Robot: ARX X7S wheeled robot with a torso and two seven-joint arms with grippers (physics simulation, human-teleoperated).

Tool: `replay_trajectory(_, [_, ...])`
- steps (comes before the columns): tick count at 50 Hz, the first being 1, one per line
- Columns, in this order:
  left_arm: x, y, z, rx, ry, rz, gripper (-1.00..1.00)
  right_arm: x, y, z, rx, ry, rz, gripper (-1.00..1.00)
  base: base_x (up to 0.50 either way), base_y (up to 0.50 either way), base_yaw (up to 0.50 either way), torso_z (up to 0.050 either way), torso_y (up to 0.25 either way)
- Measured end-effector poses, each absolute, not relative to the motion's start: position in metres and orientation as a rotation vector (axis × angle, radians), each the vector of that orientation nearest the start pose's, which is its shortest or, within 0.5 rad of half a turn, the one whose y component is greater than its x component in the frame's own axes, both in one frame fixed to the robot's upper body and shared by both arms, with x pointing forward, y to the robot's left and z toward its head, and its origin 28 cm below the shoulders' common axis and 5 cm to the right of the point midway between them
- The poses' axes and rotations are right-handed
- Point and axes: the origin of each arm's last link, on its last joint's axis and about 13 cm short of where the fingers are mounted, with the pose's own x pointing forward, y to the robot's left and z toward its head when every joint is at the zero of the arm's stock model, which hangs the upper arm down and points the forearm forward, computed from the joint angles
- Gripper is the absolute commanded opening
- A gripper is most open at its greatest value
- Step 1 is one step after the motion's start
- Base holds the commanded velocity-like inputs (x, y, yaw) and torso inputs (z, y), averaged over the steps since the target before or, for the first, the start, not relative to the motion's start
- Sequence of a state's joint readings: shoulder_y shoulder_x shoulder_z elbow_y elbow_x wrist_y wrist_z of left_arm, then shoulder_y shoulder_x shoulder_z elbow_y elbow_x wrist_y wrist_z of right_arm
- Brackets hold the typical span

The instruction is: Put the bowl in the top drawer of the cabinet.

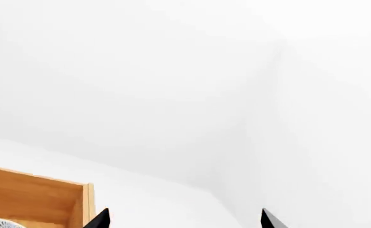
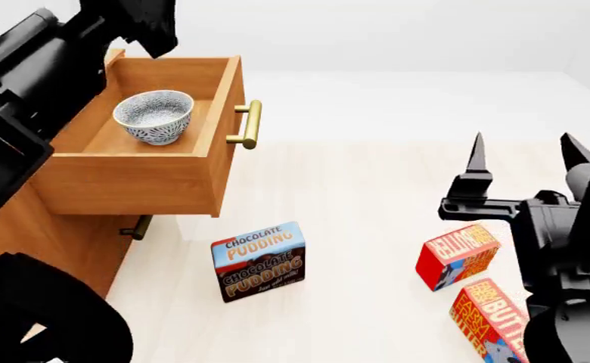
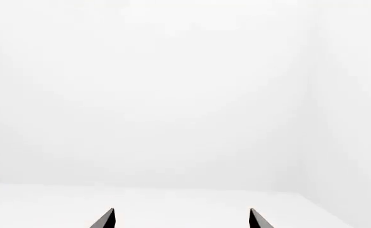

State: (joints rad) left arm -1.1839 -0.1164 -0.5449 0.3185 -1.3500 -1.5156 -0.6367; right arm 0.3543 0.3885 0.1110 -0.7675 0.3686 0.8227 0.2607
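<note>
Closest to me in the head view, two red snack boxes (image 2: 460, 255) lie on the pale floor (image 2: 376, 197) at the lower right, one nearer box (image 2: 489, 318) partly behind my right arm. Just left of them, standing apart on the floor, is a chocolate pudding box (image 2: 259, 261), upright and turned slightly.

My right gripper (image 2: 522, 155) hangs above the floor on the right, its two black fingers spread wide with nothing between them. The right wrist view confirms it: I see only the two finger tips (image 3: 106, 219) well apart against white floor and wall, with a thin sliver of wood at the edge.

To the left stands the cabinet (image 2: 43, 227), light-brown wood, partly covered by my left arm. Its lower drawer handle (image 2: 138, 227) peeks out beneath the top drawer (image 2: 138, 178), which is pulled well out, the brass bar handle (image 2: 246, 125) on its front facing the floor space.

The bowl (image 2: 153, 116) sits upright inside the top drawer, on the drawer bottom, clear of the walls as far as I can see.

My left gripper (image 1: 184, 219) shows its tips only in the left wrist view; the fingers stand wide apart and hold nothing. In that same view a corner of the drawer and a speckled edge of the bowl show beside one finger.
</note>
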Motion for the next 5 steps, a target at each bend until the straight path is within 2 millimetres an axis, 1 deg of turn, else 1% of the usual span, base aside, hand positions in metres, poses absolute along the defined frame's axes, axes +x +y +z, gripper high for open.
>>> replay_trajectory(5, [0.239,0.243,0.313,-0.468,-0.172,-0.431,1.0,0.205,-0.153,0.211,-0.112,-0.381,-0.155,1.0,0.0,0.0,0.0,0.0,0.0])
